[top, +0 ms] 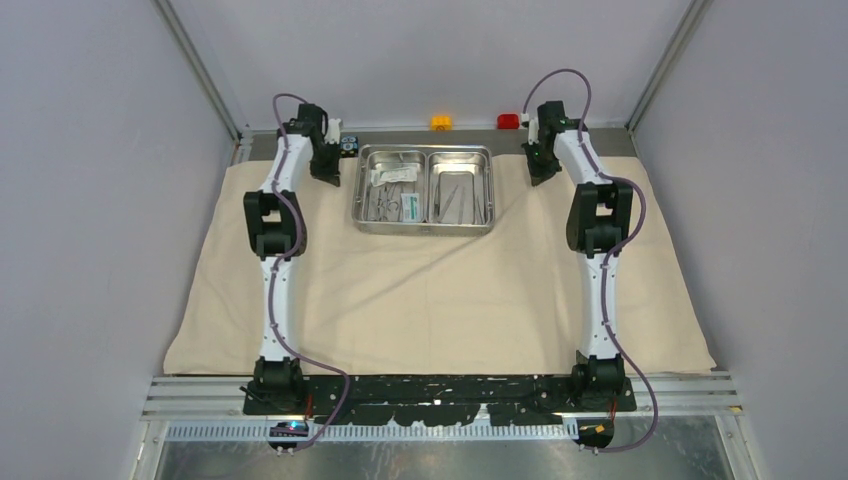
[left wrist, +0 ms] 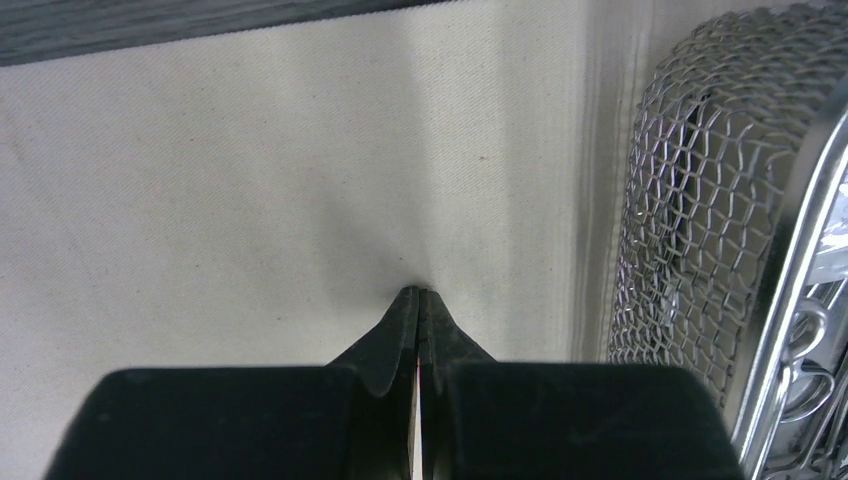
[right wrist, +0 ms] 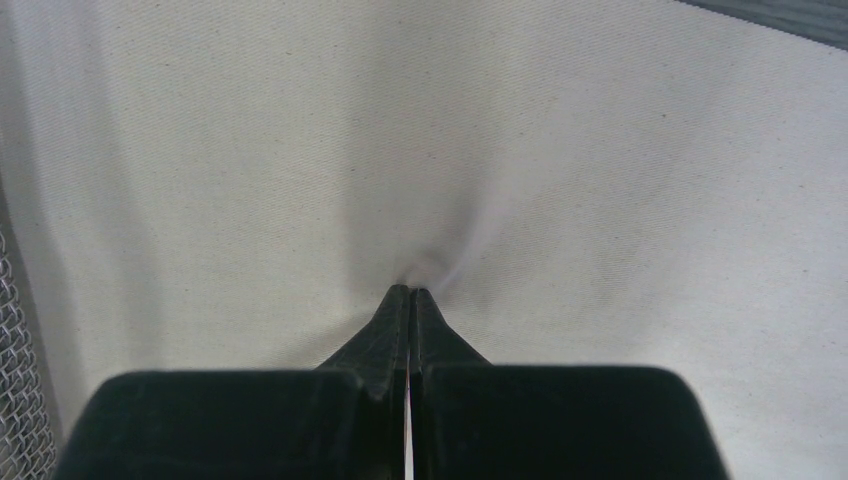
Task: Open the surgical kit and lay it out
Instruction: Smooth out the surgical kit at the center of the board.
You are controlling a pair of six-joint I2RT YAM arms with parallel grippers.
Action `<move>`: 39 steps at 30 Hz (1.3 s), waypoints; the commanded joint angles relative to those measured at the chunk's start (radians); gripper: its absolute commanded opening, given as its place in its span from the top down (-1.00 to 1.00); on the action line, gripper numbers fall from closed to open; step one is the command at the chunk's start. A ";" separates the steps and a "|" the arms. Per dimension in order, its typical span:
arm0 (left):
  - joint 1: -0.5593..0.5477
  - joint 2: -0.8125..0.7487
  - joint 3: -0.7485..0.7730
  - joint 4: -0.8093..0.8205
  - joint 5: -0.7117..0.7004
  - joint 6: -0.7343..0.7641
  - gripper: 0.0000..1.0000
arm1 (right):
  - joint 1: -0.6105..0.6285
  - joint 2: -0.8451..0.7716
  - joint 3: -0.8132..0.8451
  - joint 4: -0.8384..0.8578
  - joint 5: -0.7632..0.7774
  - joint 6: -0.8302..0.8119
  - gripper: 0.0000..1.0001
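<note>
As the top view looks down over both arms, we see the cloth wrap (top: 430, 300) spread flat, with the steel tray (top: 425, 230) standing on its far half. Ring-handled forceps (top: 383, 203) and a white-and-green packet (top: 411, 207) lie in the tray's left compartment, thin straight tools (top: 455, 200) in its right. The left tool (top: 326, 176) reaches down just left of the tray and the right tool (top: 541, 176) just right of it (both arms stretched far forward). From the left wrist, we see the fingers pressed together, nipping a pucker of cloth beside the tray's mesh wall. From the right wrist, we see the fingers likewise closed on a small pinch of cloth.
</note>
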State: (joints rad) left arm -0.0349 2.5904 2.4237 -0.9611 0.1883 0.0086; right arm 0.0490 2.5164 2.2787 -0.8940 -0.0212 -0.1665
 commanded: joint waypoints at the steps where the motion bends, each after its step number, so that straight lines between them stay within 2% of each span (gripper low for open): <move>1: -0.017 0.087 0.051 -0.016 0.009 -0.033 1.00 | -0.036 0.073 0.035 0.056 0.145 -0.046 0.99; 10: -0.015 0.145 0.164 -0.037 -0.024 -0.044 1.00 | -0.079 0.138 0.151 -0.016 0.172 -0.054 0.99; 16: -0.013 0.135 0.173 -0.017 -0.042 -0.043 1.00 | -0.079 0.135 0.130 -0.031 0.149 -0.054 0.98; 26: 0.021 0.084 0.176 -0.019 -0.003 -0.050 0.96 | -0.077 0.017 -0.046 0.014 0.083 -0.030 0.41; 32: 0.030 -0.093 0.006 0.040 0.068 -0.049 0.06 | -0.076 0.013 -0.053 -0.001 0.059 -0.028 0.38; 36: 0.030 -0.218 -0.145 0.083 0.067 -0.014 -0.32 | -0.075 0.014 -0.055 -0.007 0.050 -0.031 0.38; 39: 0.030 -0.256 -0.221 0.079 0.059 0.021 -0.62 | -0.075 0.013 -0.062 -0.009 0.042 -0.033 0.38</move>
State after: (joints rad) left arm -0.0097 2.4596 2.2646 -0.9257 0.2371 -0.0223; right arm 0.0059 2.5175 2.2639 -0.8249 -0.0402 -0.1772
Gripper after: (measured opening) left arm 0.728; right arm 0.309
